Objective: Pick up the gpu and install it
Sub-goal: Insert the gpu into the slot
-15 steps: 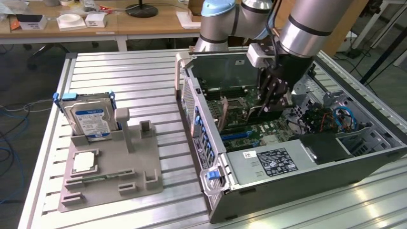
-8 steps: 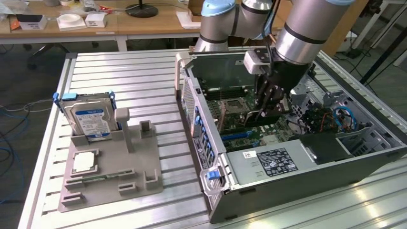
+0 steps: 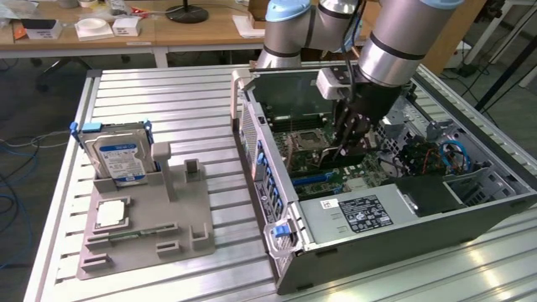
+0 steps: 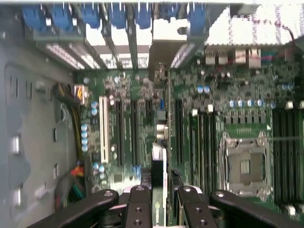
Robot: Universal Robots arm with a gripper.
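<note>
The fingers point(image 4: 138, 209) pinched the gpu point(image 4: 159, 180) edge-on between them. Beyond them the card stood upright over the slots of the motherboard point(image 4: 237, 118), its silvery bracket point(image 4: 170, 45) toward the rear wall of the open computer case point(image 3: 369, 220). Outside the case, a hard drive point(image 3: 117, 157) stood in a gray holder point(image 3: 151, 233) on the desk point(image 3: 168, 94).
</note>
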